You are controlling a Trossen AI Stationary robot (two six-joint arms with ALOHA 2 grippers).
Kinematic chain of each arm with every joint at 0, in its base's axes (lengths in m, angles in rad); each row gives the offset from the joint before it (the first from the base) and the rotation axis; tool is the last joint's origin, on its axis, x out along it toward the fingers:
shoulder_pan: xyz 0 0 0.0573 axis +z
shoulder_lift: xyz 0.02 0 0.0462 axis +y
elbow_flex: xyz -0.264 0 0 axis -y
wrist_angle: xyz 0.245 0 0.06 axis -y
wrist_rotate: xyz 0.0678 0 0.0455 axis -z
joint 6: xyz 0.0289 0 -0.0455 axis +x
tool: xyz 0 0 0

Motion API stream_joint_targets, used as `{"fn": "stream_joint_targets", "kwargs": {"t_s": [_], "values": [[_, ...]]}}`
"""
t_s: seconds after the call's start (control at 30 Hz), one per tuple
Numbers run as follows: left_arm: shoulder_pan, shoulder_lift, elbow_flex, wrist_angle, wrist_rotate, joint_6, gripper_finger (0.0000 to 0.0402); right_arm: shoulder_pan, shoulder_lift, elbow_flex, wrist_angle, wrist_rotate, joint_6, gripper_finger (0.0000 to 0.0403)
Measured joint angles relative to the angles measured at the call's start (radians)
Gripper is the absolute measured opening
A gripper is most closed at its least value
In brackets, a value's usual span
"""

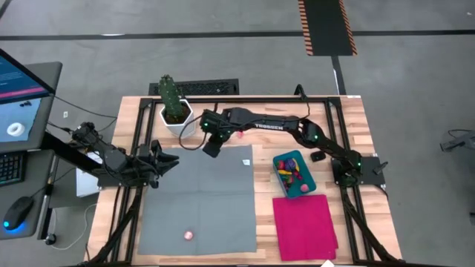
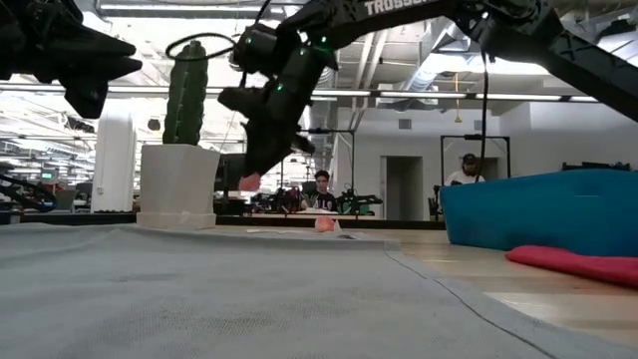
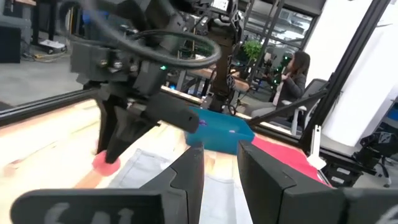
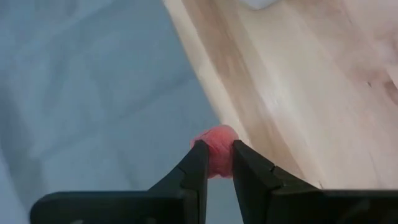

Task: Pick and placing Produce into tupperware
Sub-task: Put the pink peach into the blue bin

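A small pink-red produce piece (image 4: 214,138) hangs in my right gripper (image 4: 215,152), which is shut on it above the far edge of the grey cloth (image 1: 200,196), near the cactus pot (image 1: 177,119). The teal tupperware (image 1: 295,172) stands on the wood to the right and holds several produce pieces. Another pink piece (image 1: 189,235) lies on the grey cloth near its front edge, and one more (image 2: 324,223) lies on the table beyond the cloth. My left gripper (image 1: 167,159) waits at the cloth's left edge, open with nothing between its fingers. My right gripper pinches the pink-red piece by its two opposite sides (image 4: 211,158) between its fingertips. The fingers slant steeply down from the table's right side. The piece (image 2: 249,181) is lifted clear of the cloth and the wood.
A tall green cactus (image 1: 171,95) in a white pot stands at the far left of the table, close to my right gripper. A magenta cloth (image 1: 304,226) lies in front of the tupperware. A dark frame runs around the table. People sit in the room beyond.
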State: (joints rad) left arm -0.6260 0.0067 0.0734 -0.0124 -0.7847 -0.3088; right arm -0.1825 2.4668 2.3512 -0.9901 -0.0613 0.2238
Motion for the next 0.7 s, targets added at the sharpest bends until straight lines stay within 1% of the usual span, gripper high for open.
{"fn": "stream_joint_targets", "kwargs": {"t_s": [0.23, 0.5, 0.7], "values": [[0.0, -0.001, 0.0, 0.034, 0.018, 0.006, 0.0087, 0.013, -0.093, 0.001, -0.036, -0.001, -0.031, 0.0082], [0.0, -0.001, 0.0, 0.105, 0.022, 0.062, 0.0087, 0.031, -0.267, 0.0, -0.111, 0.006, -0.041, 0.0082], [0.0, -0.001, 0.0, 0.109, 0.032, 0.065, 0.0087, 0.042, -0.425, 0.0, -0.161, 0.016, -0.05, 0.0082]]}}
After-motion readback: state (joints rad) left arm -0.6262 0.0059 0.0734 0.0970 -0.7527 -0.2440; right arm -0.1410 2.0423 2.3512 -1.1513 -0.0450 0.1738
